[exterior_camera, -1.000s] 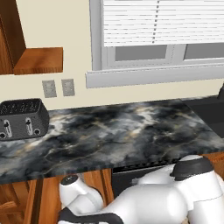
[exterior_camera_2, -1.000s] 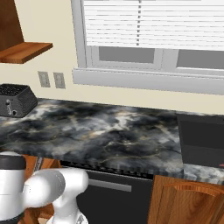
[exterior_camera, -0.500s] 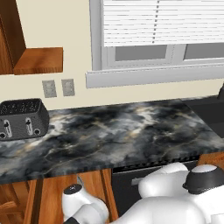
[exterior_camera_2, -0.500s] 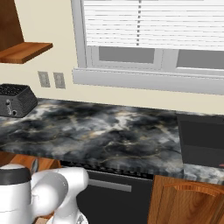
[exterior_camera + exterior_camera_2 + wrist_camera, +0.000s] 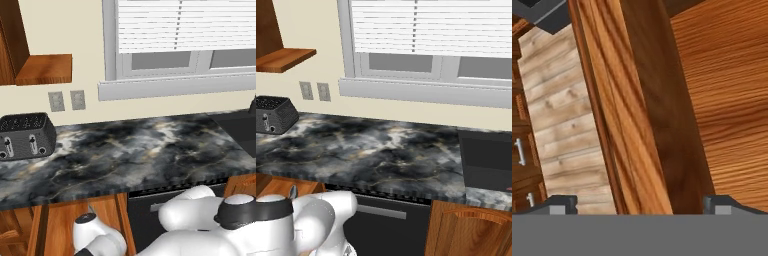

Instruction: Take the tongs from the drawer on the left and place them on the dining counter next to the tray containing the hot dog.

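Right now the robot's two-finger gripper (image 5: 639, 205) is wide open and holds nothing. Its two small dark tips stand far apart, close above the front wall of an open reddish-brown wooden drawer. Pale floor planks (image 5: 562, 120) show past its edge.

Going by the task, the slim grey metal tongs should be lying inside the open drawer under the black-and-grey marbled stone worktop (image 5: 140, 155), down on the left, below the side where the black toaster (image 5: 25, 136) sits.

I think the tongs will be light, hard and a bit slippery. The two thin arms will likely spring, so a squeeze near the open tips could make them slide or twist. A better place to grab is probably across both arms near the middle, or nearer the joined end.

Which way the tongs point, and how their long side lies, cannot be told yet. My guess is they lie flat along the drawer.
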Controlling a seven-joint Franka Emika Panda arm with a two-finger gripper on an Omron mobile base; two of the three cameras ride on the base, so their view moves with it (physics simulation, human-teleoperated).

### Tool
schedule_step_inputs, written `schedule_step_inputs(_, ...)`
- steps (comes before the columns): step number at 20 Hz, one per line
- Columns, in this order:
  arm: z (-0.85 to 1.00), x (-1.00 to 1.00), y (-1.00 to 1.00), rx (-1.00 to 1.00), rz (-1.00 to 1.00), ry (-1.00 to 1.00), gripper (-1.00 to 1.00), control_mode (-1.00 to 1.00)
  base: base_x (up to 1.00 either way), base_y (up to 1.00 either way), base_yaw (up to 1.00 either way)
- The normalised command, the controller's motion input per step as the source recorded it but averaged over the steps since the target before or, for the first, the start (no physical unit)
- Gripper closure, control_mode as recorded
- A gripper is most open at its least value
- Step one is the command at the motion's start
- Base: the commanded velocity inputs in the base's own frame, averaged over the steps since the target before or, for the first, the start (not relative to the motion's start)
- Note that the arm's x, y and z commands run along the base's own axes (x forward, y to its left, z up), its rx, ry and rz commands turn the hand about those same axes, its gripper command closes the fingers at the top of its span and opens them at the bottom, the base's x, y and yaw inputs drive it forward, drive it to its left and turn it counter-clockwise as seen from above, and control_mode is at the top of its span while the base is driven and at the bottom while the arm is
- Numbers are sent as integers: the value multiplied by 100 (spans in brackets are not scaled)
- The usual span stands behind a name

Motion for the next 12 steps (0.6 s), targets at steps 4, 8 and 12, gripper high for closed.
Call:
schedule_step_inputs(4,51,12,-9,1,0,13,-100,-100,0,0,0)
schedule_step_inputs(8,82,2,-17,-4,0,20,-100,-100,0,0,0)
schedule_step_inputs(12,69,0,-19,-7,0,20,-100,-100,0,0,0)
